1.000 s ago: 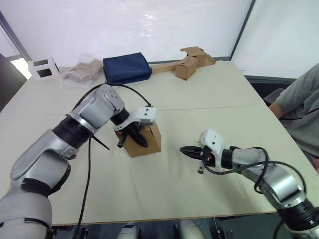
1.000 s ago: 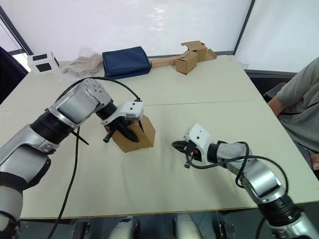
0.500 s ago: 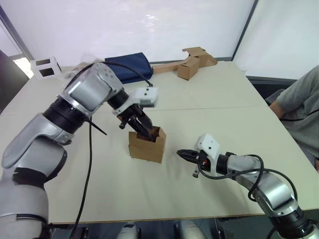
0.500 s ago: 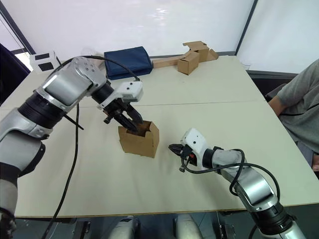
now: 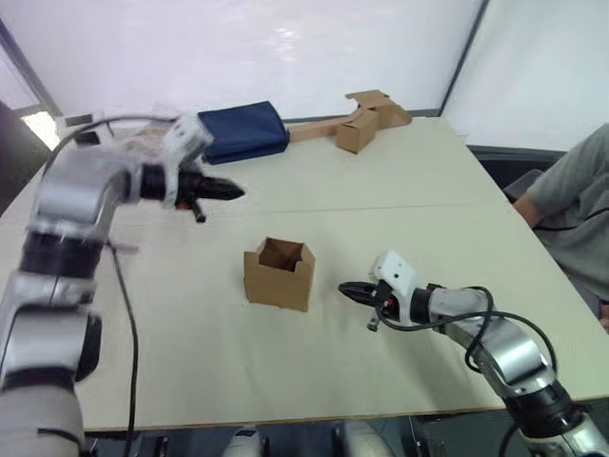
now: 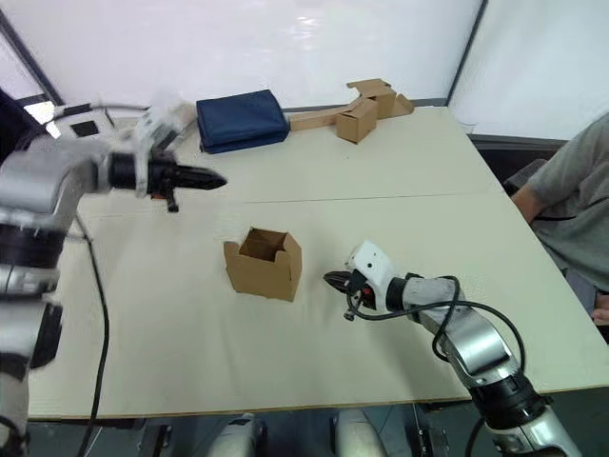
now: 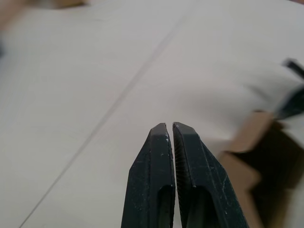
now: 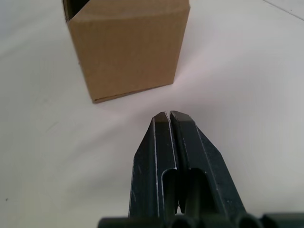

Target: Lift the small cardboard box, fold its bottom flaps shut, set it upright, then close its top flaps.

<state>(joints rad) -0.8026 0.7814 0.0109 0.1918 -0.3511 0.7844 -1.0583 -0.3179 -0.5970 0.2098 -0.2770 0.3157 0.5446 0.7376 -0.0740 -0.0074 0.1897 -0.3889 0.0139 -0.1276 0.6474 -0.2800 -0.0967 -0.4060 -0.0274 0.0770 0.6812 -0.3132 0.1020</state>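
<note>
Small cardboard box [image 5: 279, 274] upright, top flaps [image 5: 282, 254] open; left gripper [image 5: 233, 191] and right gripper [image 5: 346, 288] both pressed closed, empty.

I see the small cardboard box [image 5: 278, 274] upright mid-desk [image 5: 400, 190], my right hand [image 5: 344, 288] just beside it, my left hand [image 5: 236, 191] well behind-left.

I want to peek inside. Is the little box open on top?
Yes, open. The box stands upright on the table, top flaps sticking up, its dark inside showing.
</note>
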